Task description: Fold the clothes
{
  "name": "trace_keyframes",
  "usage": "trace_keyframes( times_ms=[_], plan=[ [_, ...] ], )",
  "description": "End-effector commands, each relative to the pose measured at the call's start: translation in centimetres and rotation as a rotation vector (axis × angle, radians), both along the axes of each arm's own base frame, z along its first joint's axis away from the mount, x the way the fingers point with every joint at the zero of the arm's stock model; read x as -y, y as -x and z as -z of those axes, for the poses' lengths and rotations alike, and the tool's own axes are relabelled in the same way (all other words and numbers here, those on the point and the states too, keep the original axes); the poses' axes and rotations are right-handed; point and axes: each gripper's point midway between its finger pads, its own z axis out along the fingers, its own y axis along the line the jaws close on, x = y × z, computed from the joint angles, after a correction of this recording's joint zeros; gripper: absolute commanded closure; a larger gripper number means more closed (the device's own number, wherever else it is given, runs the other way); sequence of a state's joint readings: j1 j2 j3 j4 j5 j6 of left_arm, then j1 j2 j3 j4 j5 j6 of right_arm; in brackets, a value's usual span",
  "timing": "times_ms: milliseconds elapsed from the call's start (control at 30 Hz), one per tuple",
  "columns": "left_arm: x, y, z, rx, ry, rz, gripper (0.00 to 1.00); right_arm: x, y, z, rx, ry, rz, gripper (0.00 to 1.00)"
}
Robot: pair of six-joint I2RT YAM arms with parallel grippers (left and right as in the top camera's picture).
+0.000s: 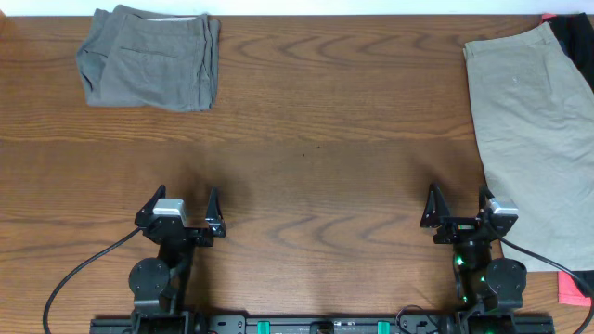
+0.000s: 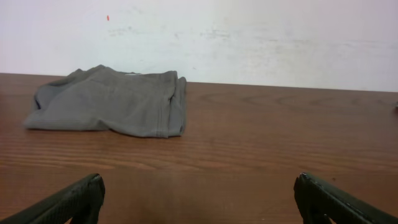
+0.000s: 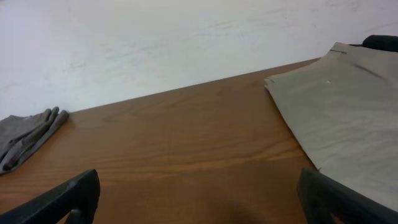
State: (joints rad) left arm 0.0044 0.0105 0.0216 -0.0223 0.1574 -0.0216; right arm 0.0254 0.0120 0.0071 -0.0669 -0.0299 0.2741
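Folded grey shorts (image 1: 148,57) lie at the table's far left corner, also seen in the left wrist view (image 2: 109,102) and at the left edge of the right wrist view (image 3: 25,138). Beige khaki shorts (image 1: 534,139) are spread flat along the right side (image 3: 339,121). A black-and-coral garment (image 1: 575,37) pokes out beneath them at the far right and near right (image 1: 575,289). My left gripper (image 1: 180,213) stands open near the front left, nothing between its fingers (image 2: 199,199). My right gripper (image 1: 459,211) stands open just left of the beige shorts (image 3: 199,196), empty.
The brown wooden table (image 1: 316,139) stretches bare between the two garments. A white wall (image 2: 249,37) stands behind the far edge. Black cables (image 1: 74,278) run from the grippers' wrists toward the front edge.
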Motion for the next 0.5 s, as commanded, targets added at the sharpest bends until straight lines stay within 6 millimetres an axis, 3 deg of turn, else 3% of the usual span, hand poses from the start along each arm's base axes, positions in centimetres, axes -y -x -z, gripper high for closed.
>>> trace_keyframes(
  times_ms=[0,233,333,400,467],
  plan=[
    [0.2,0.1,1.5,-0.044,-0.009,0.014,0.02,-0.2,0.0,0.0,0.002,-0.027,-0.007,0.01],
    [0.2,0.1,1.5,-0.044,-0.009,0.014,0.02,-0.9,0.1,-0.1,-0.007,-0.145,-0.038,0.01],
    [0.2,0.1,1.5,-0.044,-0.009,0.014,0.02,-5.1,1.0,-0.6,-0.063,-0.436,-0.268,0.01],
    [0.2,0.1,1.5,-0.044,-0.009,0.014,0.02,-9.1,3.1,-0.8,-0.177,-0.61,-0.508,0.01],
    [0.2,0.1,1.5,-0.044,-0.009,0.014,0.02,-9.8,3.7,-0.9,-0.229,-0.712,-0.547,0.01]
  ],
)
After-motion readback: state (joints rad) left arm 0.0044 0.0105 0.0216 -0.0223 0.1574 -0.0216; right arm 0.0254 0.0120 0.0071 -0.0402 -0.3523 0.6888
